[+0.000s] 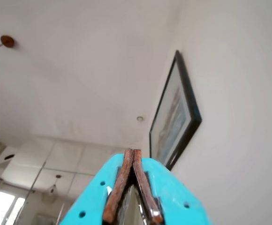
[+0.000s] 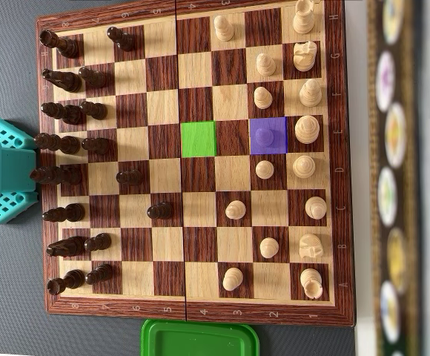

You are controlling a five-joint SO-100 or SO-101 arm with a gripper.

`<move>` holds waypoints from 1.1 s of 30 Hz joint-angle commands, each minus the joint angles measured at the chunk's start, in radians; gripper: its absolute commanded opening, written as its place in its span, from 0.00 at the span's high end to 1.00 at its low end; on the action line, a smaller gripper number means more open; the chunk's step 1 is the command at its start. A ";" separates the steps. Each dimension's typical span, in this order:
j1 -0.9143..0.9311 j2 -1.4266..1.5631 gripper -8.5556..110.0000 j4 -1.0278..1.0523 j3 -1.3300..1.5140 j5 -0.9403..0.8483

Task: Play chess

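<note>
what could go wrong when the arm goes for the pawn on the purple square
The purple-marked pawn stands close beside the tall light piece, so the gripper could knock that neighbour. The gripper is shut and must open first. The wrist view shows only ceiling and a framed picture, so it gives no help aiming yet.

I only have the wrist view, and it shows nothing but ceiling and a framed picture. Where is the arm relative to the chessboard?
Observer: In the overhead view the teal arm sits off the left edge of the chessboard, behind the dark pieces.
Operator: Are any squares marked?
Observer: Two are. A green square is empty, and a purple square holds a light pawn.
Operator: Is anything between those two?
Observer: Only one bare dark square. They lie in the same row across that view, with the green one nearer the arm.
</note>
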 commanded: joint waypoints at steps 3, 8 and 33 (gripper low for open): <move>0.005 -0.011 0.93 0.339 -0.114 -0.006; 0.002 -0.009 0.93 0.634 -0.176 -0.006; -0.173 -0.011 0.93 1.833 -0.221 0.005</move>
